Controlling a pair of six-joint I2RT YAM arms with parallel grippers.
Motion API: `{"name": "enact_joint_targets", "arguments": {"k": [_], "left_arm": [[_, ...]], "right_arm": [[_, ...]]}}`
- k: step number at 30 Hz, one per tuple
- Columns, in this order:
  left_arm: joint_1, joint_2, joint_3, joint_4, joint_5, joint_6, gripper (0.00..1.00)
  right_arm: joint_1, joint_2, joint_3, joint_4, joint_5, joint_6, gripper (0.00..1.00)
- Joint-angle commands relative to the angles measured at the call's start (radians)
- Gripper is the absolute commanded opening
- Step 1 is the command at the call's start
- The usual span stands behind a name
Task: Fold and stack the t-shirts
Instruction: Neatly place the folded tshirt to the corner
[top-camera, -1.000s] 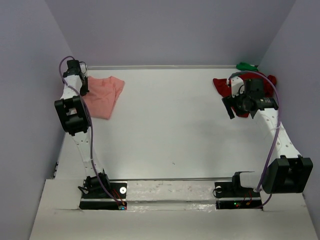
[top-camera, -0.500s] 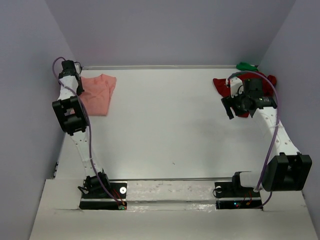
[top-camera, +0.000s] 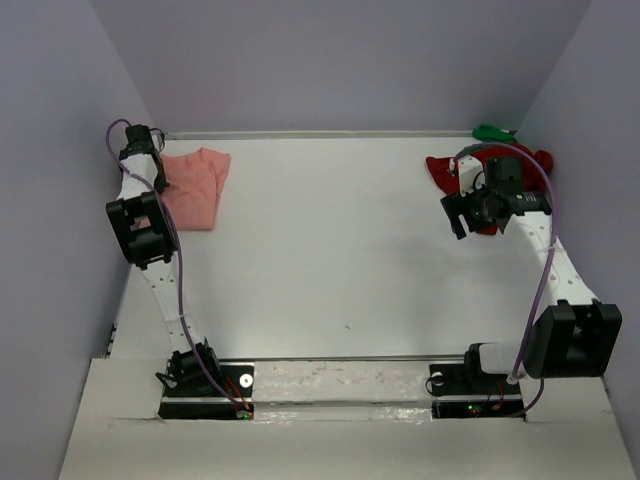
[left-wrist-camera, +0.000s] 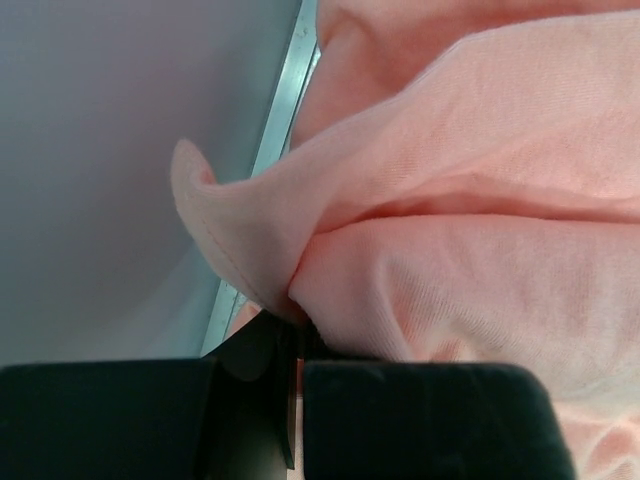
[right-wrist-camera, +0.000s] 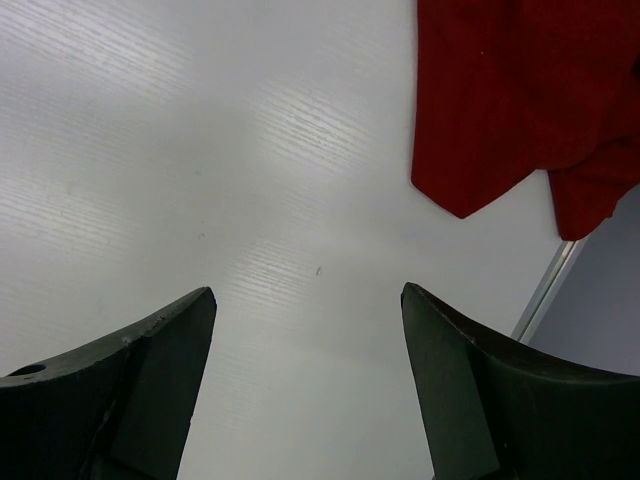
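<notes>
The salmon-pink t-shirt (top-camera: 197, 186) lies bunched at the table's far left corner. My left gripper (top-camera: 152, 168) is shut on a fold of its edge, and in the left wrist view the pink cloth (left-wrist-camera: 470, 200) fills the middle and right of the frame above the closed jaws of the left gripper (left-wrist-camera: 296, 335). The dark red t-shirt (top-camera: 441, 168) lies crumpled at the far right, partly hidden by my right arm. A small bright green t-shirt (top-camera: 493, 132) sits in the corner behind it. My right gripper (top-camera: 458, 213) hangs open over bare table just left of the red shirt (right-wrist-camera: 510, 100), with nothing between the fingers of the right gripper (right-wrist-camera: 305, 300).
Lilac walls close in the table on the left, back and right. A metal strip (left-wrist-camera: 287, 105) runs along the table edge by the left gripper. White table surface (top-camera: 340, 240) stretches between the two shirts. Both arm bases sit at the near edge.
My left gripper has pulled the pink shirt leftward toward the wall, bunching it narrower. My right gripper has shifted slightly and stays open.
</notes>
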Motion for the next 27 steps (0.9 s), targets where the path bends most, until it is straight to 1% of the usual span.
{"name": "enact_joint_targets", "arguments": {"k": [1,2,3,5,6,7,11,13,15,18,21,25,26,27], "left_arm": [[0.004,-0.015,0.004,0.019,-0.036,-0.009,0.00],[0.004,-0.018,0.004,0.018,-0.041,-0.011,0.01],[0.004,-0.022,-0.002,0.022,-0.051,-0.009,0.07],[0.004,-0.033,-0.010,0.024,-0.071,-0.014,0.16],[0.005,-0.053,-0.026,0.039,-0.094,-0.014,0.25],[0.004,-0.065,-0.033,0.042,-0.105,-0.014,0.29],[-0.001,-0.159,-0.115,0.109,-0.190,-0.009,0.38],[0.001,-0.177,-0.120,0.120,-0.220,-0.003,0.45],[-0.001,-0.200,-0.106,0.107,-0.223,0.001,0.48],[0.001,-0.248,-0.088,0.090,-0.204,0.000,0.50],[0.001,-0.300,-0.071,0.082,-0.174,0.004,0.49],[-0.002,-0.343,-0.033,0.041,-0.171,0.018,0.49],[-0.001,-0.357,-0.036,0.031,-0.144,0.018,0.49],[-0.002,-0.404,-0.071,0.030,-0.084,0.021,0.49]], "right_arm": [[-0.006,-0.005,0.014,-0.007,-0.013,0.008,0.80],[-0.006,-0.008,0.012,-0.007,-0.013,0.008,0.80],[-0.006,-0.012,0.012,-0.008,-0.013,0.005,0.80],[-0.006,-0.018,0.008,-0.010,-0.011,0.005,0.79],[-0.006,-0.021,0.006,-0.013,-0.011,0.005,0.79],[-0.006,-0.030,0.003,-0.015,-0.010,0.005,0.79],[-0.006,-0.056,-0.022,0.008,0.041,0.010,0.79],[-0.006,-0.065,-0.028,0.007,0.047,0.010,0.80],[-0.006,-0.081,-0.040,0.010,0.043,0.012,0.80],[-0.006,-0.094,-0.064,0.016,0.035,0.018,0.80],[-0.006,-0.100,-0.074,0.030,0.052,0.031,0.82],[-0.006,-0.127,-0.089,0.047,0.063,0.038,0.84],[-0.006,-0.131,-0.092,0.051,0.066,0.039,0.84],[-0.006,-0.134,-0.097,0.059,0.075,0.051,0.84]]}}
